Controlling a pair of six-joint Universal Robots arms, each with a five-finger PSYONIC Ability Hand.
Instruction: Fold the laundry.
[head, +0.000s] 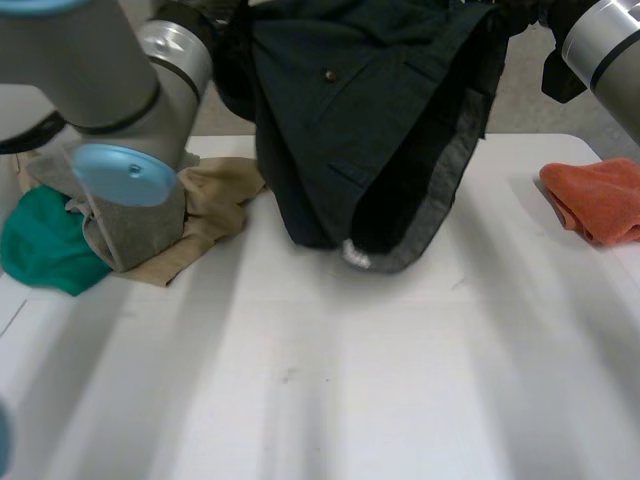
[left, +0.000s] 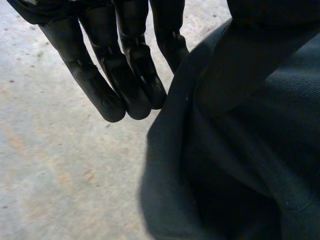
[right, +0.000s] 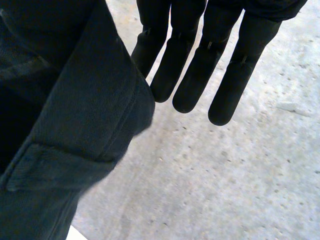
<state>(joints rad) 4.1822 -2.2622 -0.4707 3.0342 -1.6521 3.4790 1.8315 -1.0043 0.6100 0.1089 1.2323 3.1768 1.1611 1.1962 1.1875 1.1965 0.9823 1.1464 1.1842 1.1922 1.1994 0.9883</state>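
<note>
Fingers (left: 102, 95) straight, gripping with left hand (left: 132, 60) and right hand (right: 200, 60); dark garment (head: 370, 110) seemingly draped over thumbs.

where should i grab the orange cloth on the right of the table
Probably the orange cloth is best taken at its rounded edge facing the table's middle, where the folds bunch into a thick ridge that stands up a little. Come down from above on that side: the rest lies flatter and runs to the table's right edge, leaving less to pinch.
</note>
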